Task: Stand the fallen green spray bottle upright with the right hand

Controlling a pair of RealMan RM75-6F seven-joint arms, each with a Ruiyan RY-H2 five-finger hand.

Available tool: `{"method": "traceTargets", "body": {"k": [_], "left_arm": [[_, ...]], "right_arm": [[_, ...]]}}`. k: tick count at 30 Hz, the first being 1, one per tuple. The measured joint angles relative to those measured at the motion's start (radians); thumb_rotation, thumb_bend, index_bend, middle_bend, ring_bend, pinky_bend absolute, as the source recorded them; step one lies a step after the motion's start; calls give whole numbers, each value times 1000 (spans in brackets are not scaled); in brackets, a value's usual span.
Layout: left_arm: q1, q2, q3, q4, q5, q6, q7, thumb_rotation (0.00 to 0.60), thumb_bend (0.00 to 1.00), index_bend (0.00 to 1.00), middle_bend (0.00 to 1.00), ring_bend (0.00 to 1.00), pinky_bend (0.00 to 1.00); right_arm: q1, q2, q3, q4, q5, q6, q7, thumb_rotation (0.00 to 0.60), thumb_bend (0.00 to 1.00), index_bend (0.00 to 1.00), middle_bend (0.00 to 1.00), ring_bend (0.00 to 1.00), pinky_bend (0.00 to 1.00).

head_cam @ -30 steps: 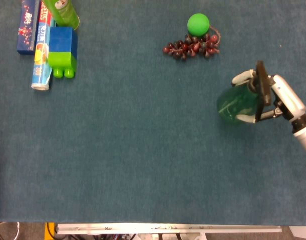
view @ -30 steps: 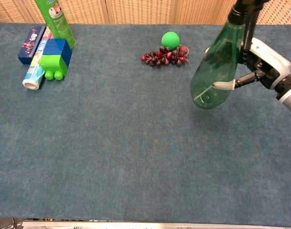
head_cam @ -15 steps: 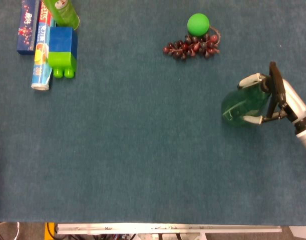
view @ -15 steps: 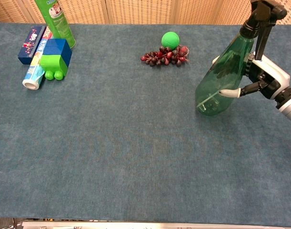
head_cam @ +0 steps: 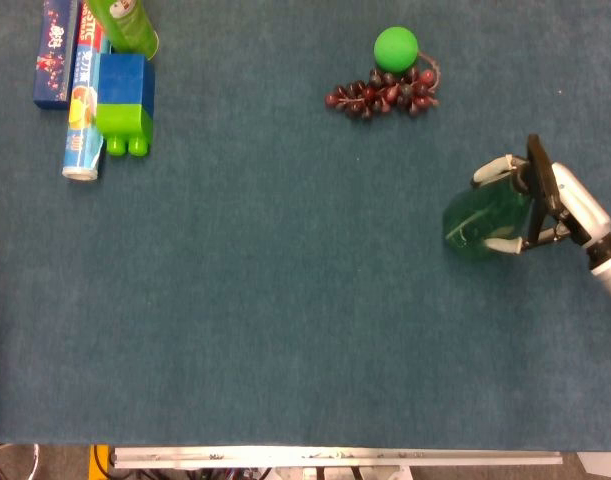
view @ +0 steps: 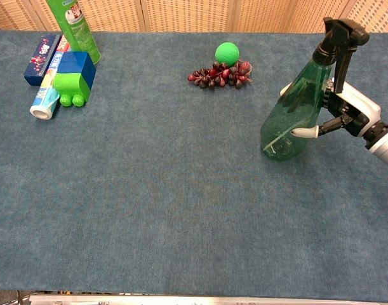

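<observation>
The green spray bottle (view: 294, 114) with its black trigger head stands at the right of the blue table, leaning slightly to the right, its base on or just above the cloth. From above, the green spray bottle (head_cam: 480, 218) appears as a green blob. My right hand (view: 346, 111) grips it from the right side, fingers wrapped around the body below the neck. In the head view my right hand (head_cam: 560, 203) sits at the right edge beside the bottle. My left hand shows in neither view.
A bunch of dark grapes (view: 220, 74) and a green ball (view: 227, 52) lie behind the bottle, to its left. At the far left are a blue and green block (view: 74, 77), a tube (view: 44, 96), a blue box (view: 41, 58) and a tall green can (view: 73, 28).
The right hand has lowered the bottle to the table and brought it closer to upright. Its base has come down from mid-air onto or near the cloth.
</observation>
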Motion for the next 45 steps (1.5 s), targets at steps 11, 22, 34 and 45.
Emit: {"method": "traceTargets", "body": {"k": [11,22,34,45], "left_arm": [[-1,-1,1,0,-3,-1,2,600,0,386,347,261,409],[-3,-3,3,2,-5,-4,6,600,0,386,347,261,408],[-5,-5,5,3,-6,-6,9,600,0,386,347,261,409],[-6,-7,6,3,-11,-7,13,600,0,386,347,261,408]], "right_arm": [[-4,27,-40,7,-25,-3,-32,600,0,272,220,188,418],[-7,83,-55,-60,-34,5,-102,600,0,70,65,44,242],[-10,153,-55,-170,-41,25,-236,600,0,26,33,7,197],[-25,225,-45,-283,-34,45,-369,600,0,24,27,0,187]]}}
